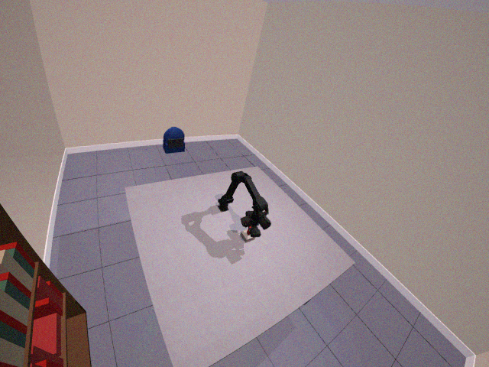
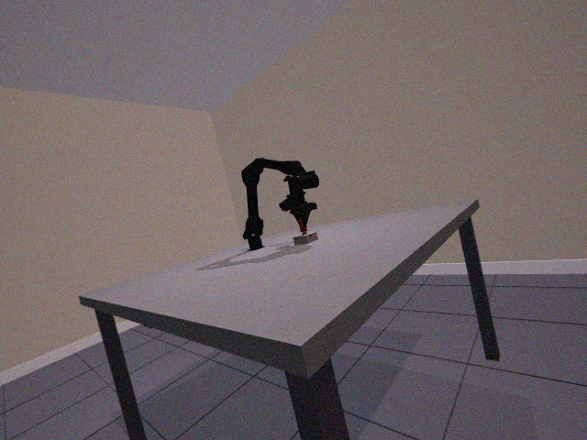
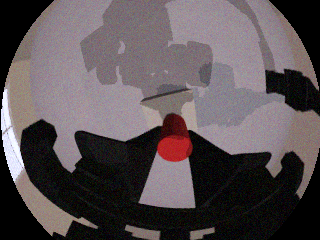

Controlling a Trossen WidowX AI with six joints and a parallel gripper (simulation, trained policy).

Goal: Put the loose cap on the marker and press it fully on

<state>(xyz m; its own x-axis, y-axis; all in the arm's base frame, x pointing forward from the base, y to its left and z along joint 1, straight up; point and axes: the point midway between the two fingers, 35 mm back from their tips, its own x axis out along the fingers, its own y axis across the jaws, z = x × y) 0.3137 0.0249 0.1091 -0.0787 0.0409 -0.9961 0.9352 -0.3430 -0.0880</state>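
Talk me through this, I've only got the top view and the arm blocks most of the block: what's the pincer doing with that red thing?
Observer: The wrist view shows the red cap between both fingers of the pincer, its flat round end facing the camera.
Operator: How high is it?
Observer: In the exterior view, its lower end is just above the holder block.
Operator: Is it fully on?
Observer: I can't tell; the wrist view shows no bare marker tip beyond the cap.
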